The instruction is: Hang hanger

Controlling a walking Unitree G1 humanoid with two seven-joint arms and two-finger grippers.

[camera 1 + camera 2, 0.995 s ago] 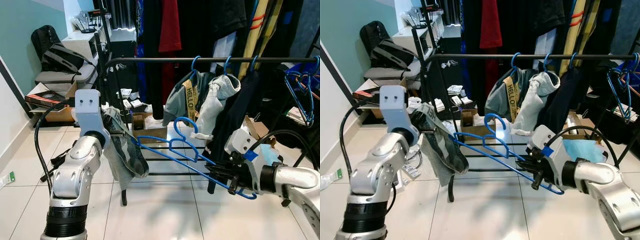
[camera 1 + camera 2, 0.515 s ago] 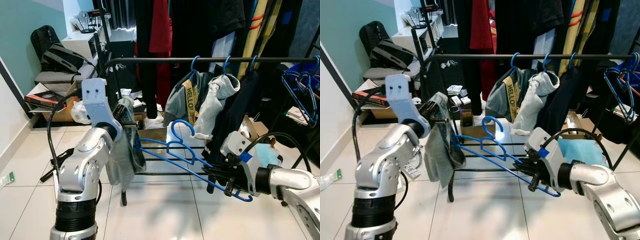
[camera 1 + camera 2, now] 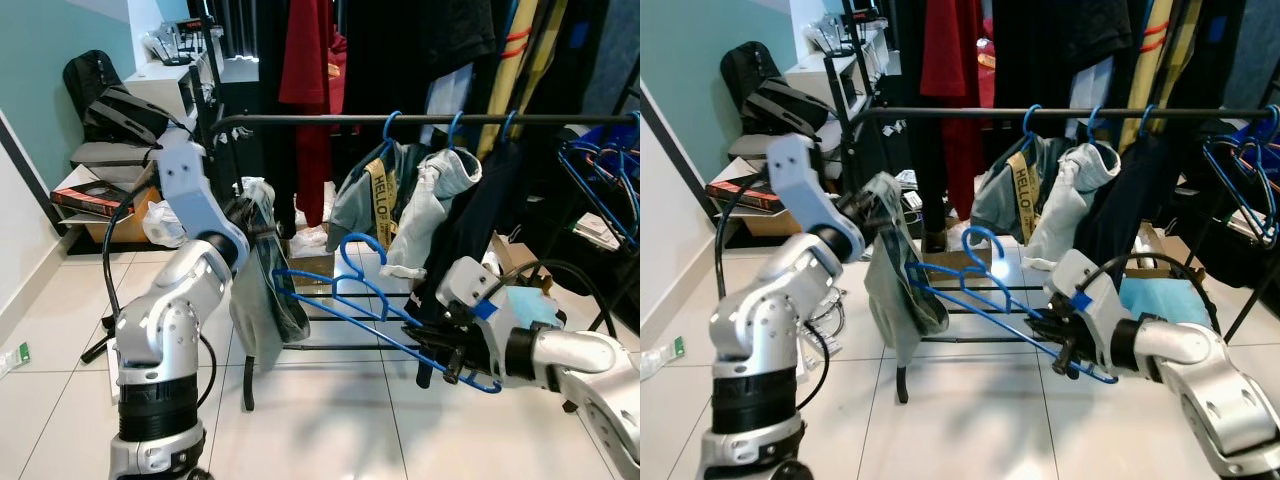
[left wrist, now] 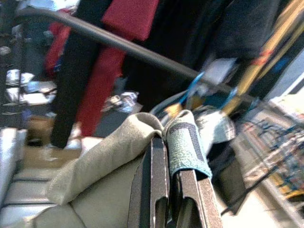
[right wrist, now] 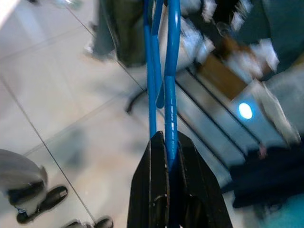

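Note:
A blue plastic hanger (image 3: pixel 350 290) lies nearly flat in the air below the black clothes rail (image 3: pixel 420 119), its hook pointing up. My right gripper (image 3: pixel 452 352) is shut on its near corner; in the right wrist view the fingers (image 5: pixel 164 175) clamp the blue bar (image 5: pixel 170 85). A grey-green garment (image 3: pixel 262 300) is draped over the hanger's far end. My left gripper (image 3: pixel 250 208) is shut on the garment's top edge, and in the left wrist view the cloth (image 4: pixel 185 142) sits pinched between the fingers (image 4: pixel 159 180).
Blue hangers with clothes (image 3: pixel 420 200) hang on the rail, and empty blue hangers (image 3: pixel 600 180) crowd its right end. Red and dark clothes (image 3: pixel 310 60) hang behind. A chair with a backpack (image 3: pixel 120 115) stands at left. A cardboard box (image 3: pixel 300 262) sits under the rack on the tiled floor.
My left arm has risen and swung toward the rail, lifting the garment's top edge. The right gripper with the hanger has shifted slightly left.

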